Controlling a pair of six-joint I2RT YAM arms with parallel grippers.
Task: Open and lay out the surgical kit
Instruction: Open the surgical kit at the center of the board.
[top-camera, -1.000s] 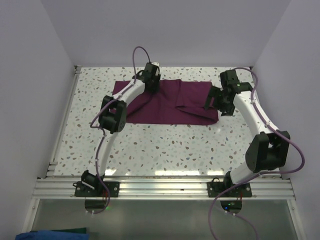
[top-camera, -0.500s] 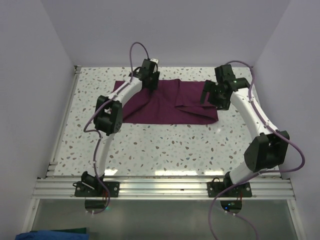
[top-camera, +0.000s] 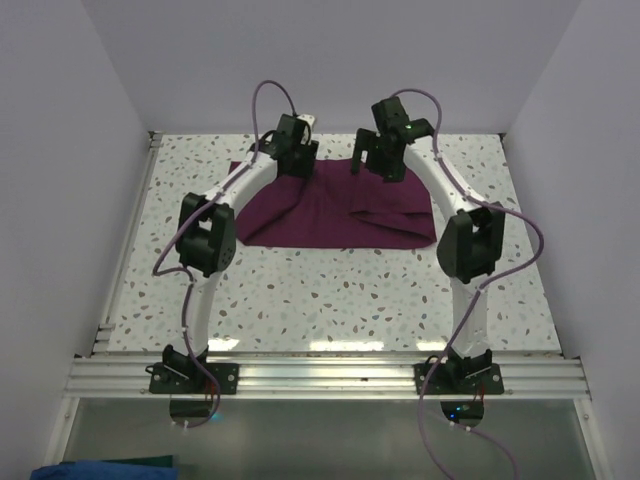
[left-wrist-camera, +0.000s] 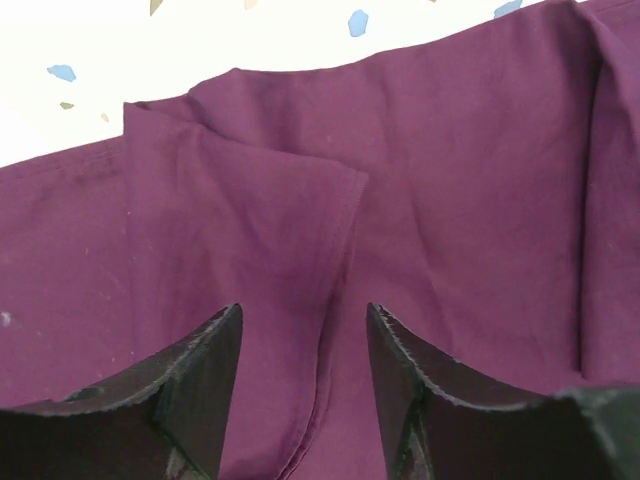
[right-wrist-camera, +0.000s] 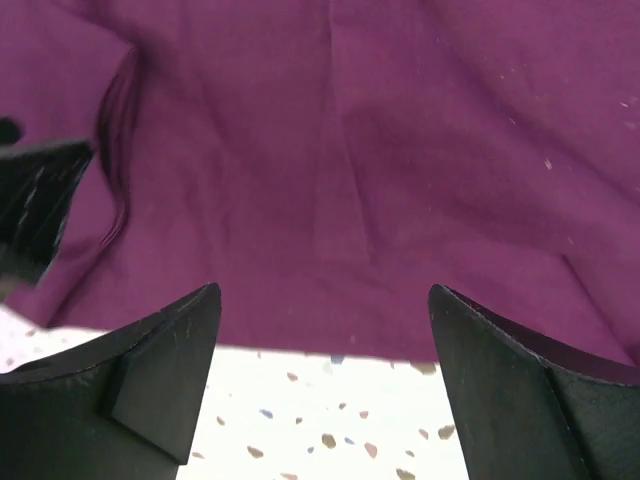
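Note:
The surgical kit shows as a dark purple cloth wrap (top-camera: 340, 210) lying partly unfolded on the far half of the speckled table. A folded flap (top-camera: 395, 222) lies on its right part. My left gripper (top-camera: 298, 158) hovers over the wrap's far left area. In the left wrist view it (left-wrist-camera: 303, 322) is open, astride a fold edge of the cloth (left-wrist-camera: 340, 230), gripping nothing. My right gripper (top-camera: 376, 160) hangs above the wrap's far edge near the middle. In the right wrist view it (right-wrist-camera: 322, 292) is wide open over the cloth's hem (right-wrist-camera: 330, 340).
The speckled table (top-camera: 330, 290) has white walls on three sides. An aluminium rail (top-camera: 320, 375) carrying both arm bases runs along the near edge. A blue cloth (top-camera: 100, 468) lies below the table at bottom left. The left finger (right-wrist-camera: 35, 200) shows in the right wrist view.
My right arm has swung left from the wrap's right edge to its far middle, staying open. My left gripper stayed over the far left of the cloth, its elbow shifting left.

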